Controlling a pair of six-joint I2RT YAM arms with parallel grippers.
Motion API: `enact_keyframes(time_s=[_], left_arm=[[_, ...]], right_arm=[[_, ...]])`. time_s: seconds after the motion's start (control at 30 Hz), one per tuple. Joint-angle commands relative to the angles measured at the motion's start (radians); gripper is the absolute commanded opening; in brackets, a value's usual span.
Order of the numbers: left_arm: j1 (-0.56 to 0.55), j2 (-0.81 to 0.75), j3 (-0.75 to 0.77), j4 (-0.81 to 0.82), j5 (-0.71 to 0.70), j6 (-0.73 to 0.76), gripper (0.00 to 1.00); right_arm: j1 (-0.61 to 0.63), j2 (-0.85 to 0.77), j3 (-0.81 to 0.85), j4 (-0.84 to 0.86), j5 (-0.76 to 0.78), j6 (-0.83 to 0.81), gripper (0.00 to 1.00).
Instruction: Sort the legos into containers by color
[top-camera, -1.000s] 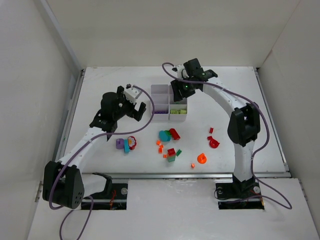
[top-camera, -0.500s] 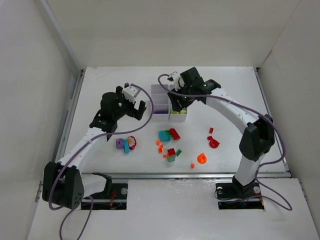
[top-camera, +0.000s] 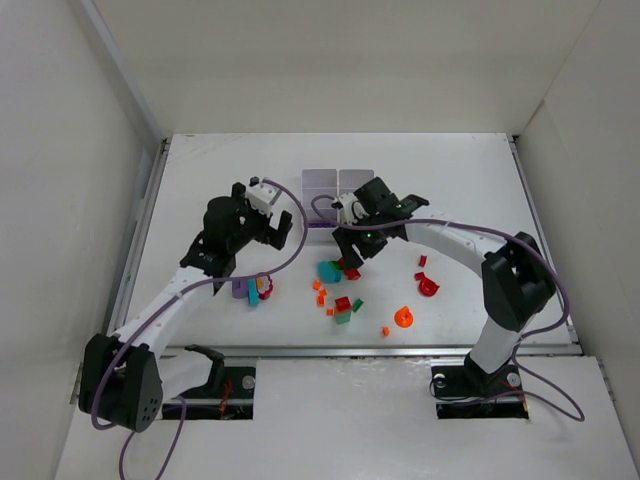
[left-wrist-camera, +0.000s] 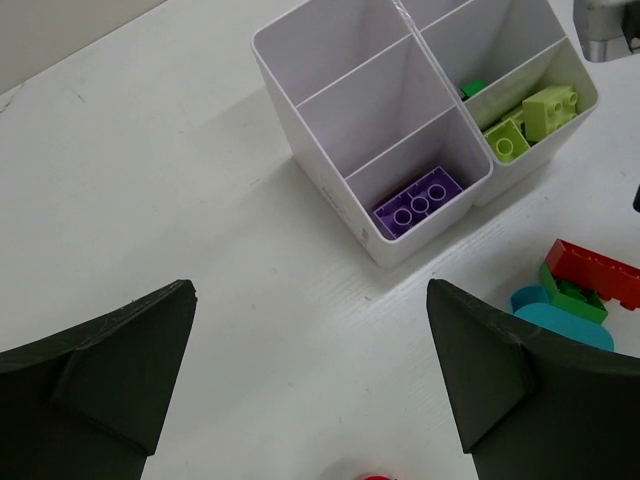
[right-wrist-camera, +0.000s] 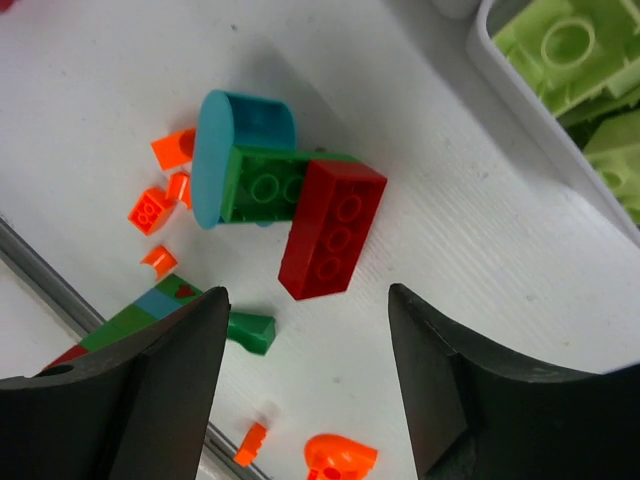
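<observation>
The white six-compartment tray (top-camera: 322, 178) stands at the back middle, partly hidden by my right arm. In the left wrist view the tray (left-wrist-camera: 330, 205) holds a purple brick (left-wrist-camera: 418, 200), lime bricks (left-wrist-camera: 530, 115) and a dark green piece (left-wrist-camera: 473, 88). Loose legos lie in front of it: a red brick (right-wrist-camera: 333, 228) against a dark green brick (right-wrist-camera: 265, 185) and a teal piece (right-wrist-camera: 215, 150). My right gripper (right-wrist-camera: 305, 340) hangs open just above the table beside the red brick (top-camera: 351, 268), holding nothing. The left gripper (left-wrist-camera: 310, 330) is wide open and empty, left of the tray.
Orange bits (right-wrist-camera: 165, 190), a small green wedge (right-wrist-camera: 250, 330) and an orange round piece (top-camera: 404, 317) lie near the right gripper. Red pieces (top-camera: 428, 285) sit further right. A purple and red cluster (top-camera: 250, 290) lies under the left arm. A rail (top-camera: 360, 350) runs along the near edge.
My right arm has swung from above the tray down to the loose pile in front of it, and its jaws have widened. The left gripper drifted slightly nearer.
</observation>
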Motion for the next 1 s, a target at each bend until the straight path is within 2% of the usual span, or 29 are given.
enact_keyframes(time_s=[0.0, 0.23, 0.67, 0.83, 0.93, 0.97], left_arm=[[-0.014, -0.049, -0.010, 0.021, -0.032, 0.013, 1.00], [-0.023, -0.049, -0.020, 0.003, -0.021, 0.023, 1.00], [-0.023, -0.040, -0.010, -0.006, -0.003, 0.033, 1.00], [-0.023, -0.040, -0.001, -0.015, 0.007, 0.033, 1.00], [-0.023, -0.040, -0.001, -0.015, 0.007, 0.033, 1.00], [-0.023, -0.030, -0.001, -0.015, 0.007, 0.033, 1.00]], right_arm=[[0.008, 0.000, -0.010, 0.111, -0.050, 0.024, 0.71], [0.008, -0.009, -0.073, 0.137, -0.059, 0.024, 0.71], [0.017, 0.101, -0.053, 0.146, -0.027, 0.024, 0.69], [0.017, 0.101, -0.062, 0.146, -0.028, 0.024, 0.63], [0.017, 0.110, -0.072, 0.146, -0.038, 0.024, 0.48], [0.017, 0.110, -0.072, 0.146, -0.038, 0.024, 0.40]])
